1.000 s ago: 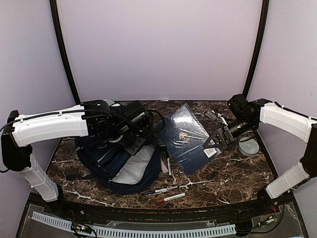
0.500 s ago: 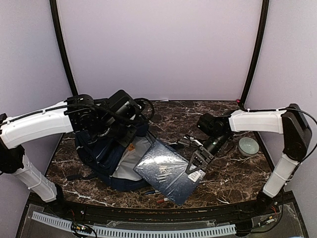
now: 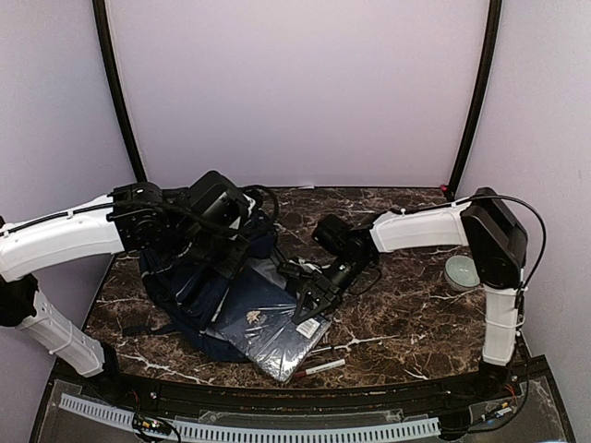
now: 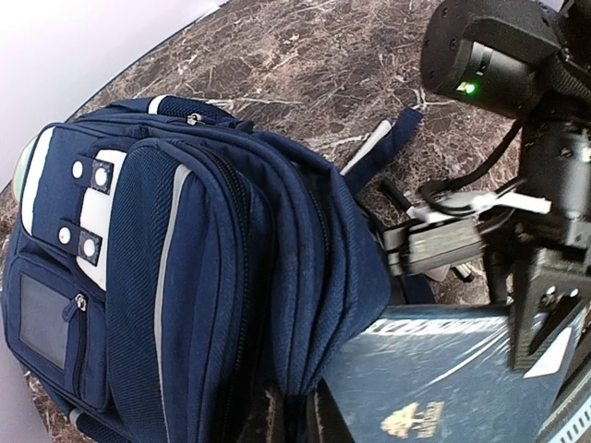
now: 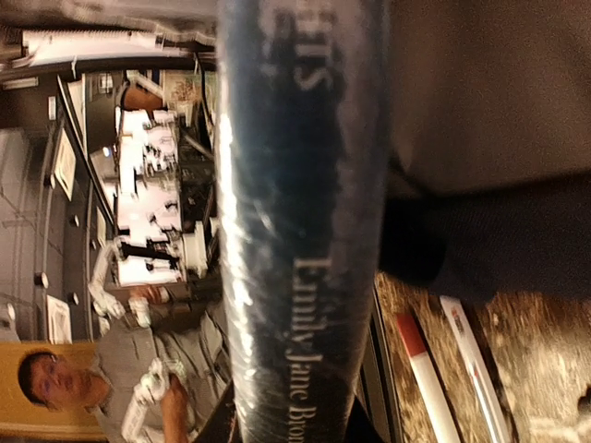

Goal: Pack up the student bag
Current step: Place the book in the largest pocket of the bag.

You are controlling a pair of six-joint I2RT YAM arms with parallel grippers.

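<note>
The navy-blue student bag (image 3: 180, 286) lies on the left of the table, and it fills the left wrist view (image 4: 175, 258). My left gripper (image 3: 229, 261) is shut on the bag's fabric edge (image 4: 294, 392) and holds it up. My right gripper (image 3: 310, 303) is shut on the flat navy-blue hardcover book (image 3: 263, 325). The book lies tilted, with its far end at the bag's opening, under the lifted flap (image 4: 434, 388). The right wrist view shows the book's spine (image 5: 295, 231) between the jaws. The inside of the bag is partly hidden.
Two pens (image 3: 319, 367) lie near the front edge beside the book, and they also show in the right wrist view (image 5: 425, 388). A grey round dish (image 3: 462, 272) sits at the right edge. The table is dark marble (image 3: 406, 314).
My right gripper has carried the book from the right of the table leftward and down to the bag's opening. My left gripper has drawn back a little to the left with the bag's edge.
</note>
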